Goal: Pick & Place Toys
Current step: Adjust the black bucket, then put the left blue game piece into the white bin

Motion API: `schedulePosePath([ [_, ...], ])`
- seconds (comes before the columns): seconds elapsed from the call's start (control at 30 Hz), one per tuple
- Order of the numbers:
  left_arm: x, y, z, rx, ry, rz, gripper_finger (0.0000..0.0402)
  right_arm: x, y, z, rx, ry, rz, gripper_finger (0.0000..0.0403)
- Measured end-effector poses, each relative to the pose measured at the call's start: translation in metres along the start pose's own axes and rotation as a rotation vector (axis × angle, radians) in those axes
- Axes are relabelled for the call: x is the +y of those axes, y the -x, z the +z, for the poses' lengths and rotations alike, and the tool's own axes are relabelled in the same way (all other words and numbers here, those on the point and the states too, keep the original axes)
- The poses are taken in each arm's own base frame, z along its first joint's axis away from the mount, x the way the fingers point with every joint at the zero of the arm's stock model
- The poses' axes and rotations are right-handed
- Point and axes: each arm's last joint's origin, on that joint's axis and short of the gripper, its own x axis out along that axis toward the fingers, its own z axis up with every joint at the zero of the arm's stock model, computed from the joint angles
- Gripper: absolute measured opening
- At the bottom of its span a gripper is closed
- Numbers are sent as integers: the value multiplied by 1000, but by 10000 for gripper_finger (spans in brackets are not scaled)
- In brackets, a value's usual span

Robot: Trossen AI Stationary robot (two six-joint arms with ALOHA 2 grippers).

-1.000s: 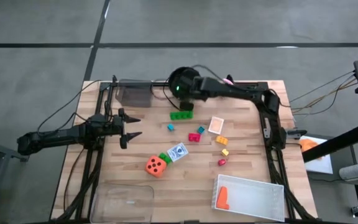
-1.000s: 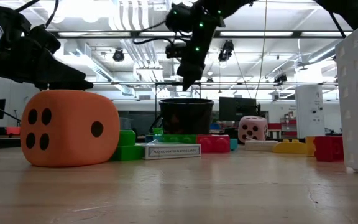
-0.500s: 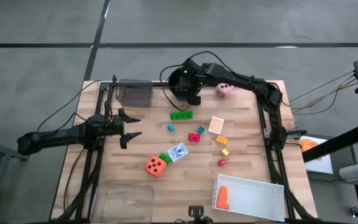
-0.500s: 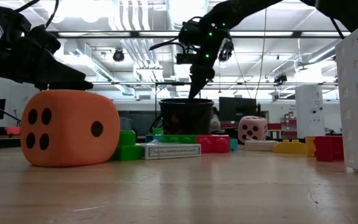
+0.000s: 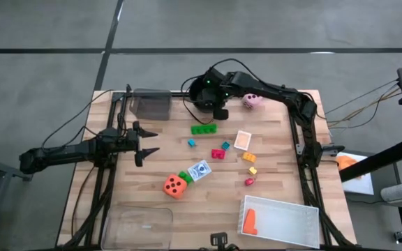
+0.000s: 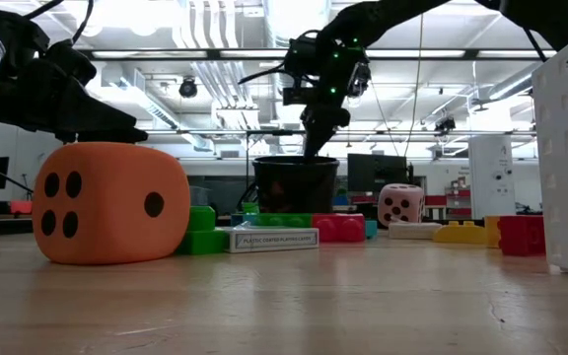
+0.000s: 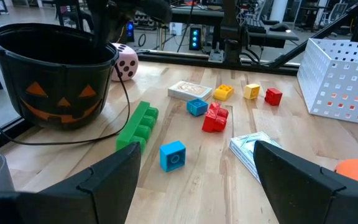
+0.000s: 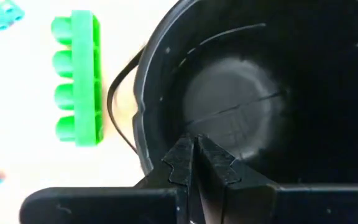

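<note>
the right gripper (image 8: 194, 163) hangs over the near rim of the black bucket (image 5: 202, 93) at the far side of the worktop (image 5: 278, 146), its jaws pressed together and holding nothing, pointing down into the bucket (the part of its floor that shows is bare). the left gripper (image 5: 147, 142) waits at the worktop's left edge with its jaws spread, empty. the toys lie scattered on the wood: a long green brick (image 5: 203, 129) just in front of the bucket, a pink die (image 5: 252, 101) beside the bucket on its right, a small blue brick (image 5: 192, 142), a red brick (image 5: 218, 153), a card pack (image 5: 243, 140), and an orange die (image 5: 174, 185) nearer the front, touching a small green brick (image 5: 185, 176).
</note>
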Motion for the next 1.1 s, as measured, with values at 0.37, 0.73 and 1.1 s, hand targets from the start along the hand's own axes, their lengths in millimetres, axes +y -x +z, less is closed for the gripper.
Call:
schedulePosePath([
  [0.37,0,0,0,1,-2,0,314,9,-11,-9,131,58,144,17],
  [0.73,0,0,0,2,-2,0,314,3,29,3,90,35,212,17],
  [1.1,0,0,-1,15,-1,2,314,21,58,41,-91,-13,148,17],
])
